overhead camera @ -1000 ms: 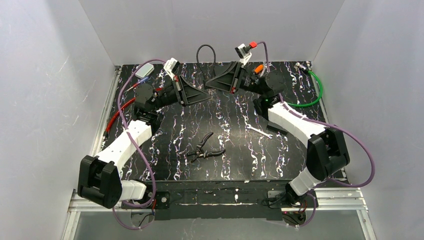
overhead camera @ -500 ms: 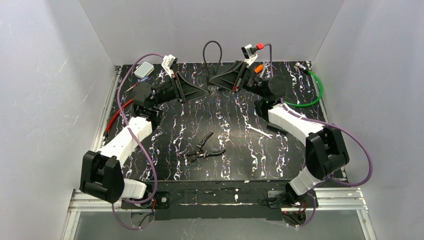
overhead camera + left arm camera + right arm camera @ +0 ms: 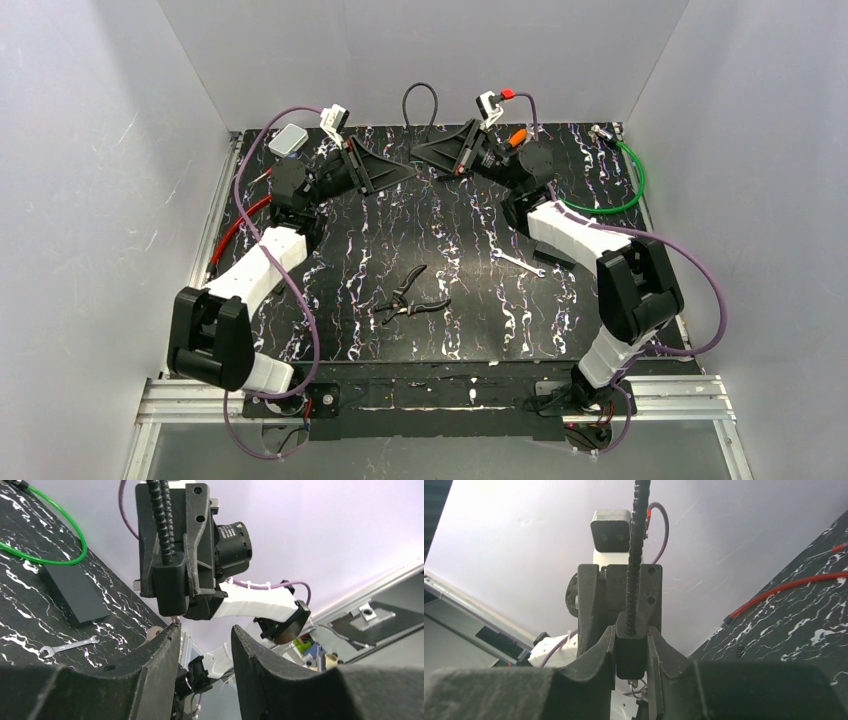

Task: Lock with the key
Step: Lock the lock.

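My right gripper [image 3: 428,156] is shut on the black body of a cable lock [image 3: 630,650] and holds it in the air over the back of the table. The lock's ribbed black cable [image 3: 419,96] loops up toward the back wall. A small key on a ring [image 3: 637,685] hangs under the lock body. My left gripper [image 3: 404,172] faces it from the left, open and empty. In the left wrist view its left fingertip [image 3: 170,630] is right below the lock body [image 3: 172,590], by the key end.
Black pliers [image 3: 410,296] lie mid-table, and a small wrench [image 3: 518,263] lies right of them beside a black block [image 3: 556,251]. A green cable [image 3: 626,190] curls at the back right. A red cable [image 3: 236,224] and a grey device [image 3: 290,138] are at the back left.
Both grippers have moved toward the back wall. The right one has tilted up with the lock. The left one has closed in on the lock's lower end.
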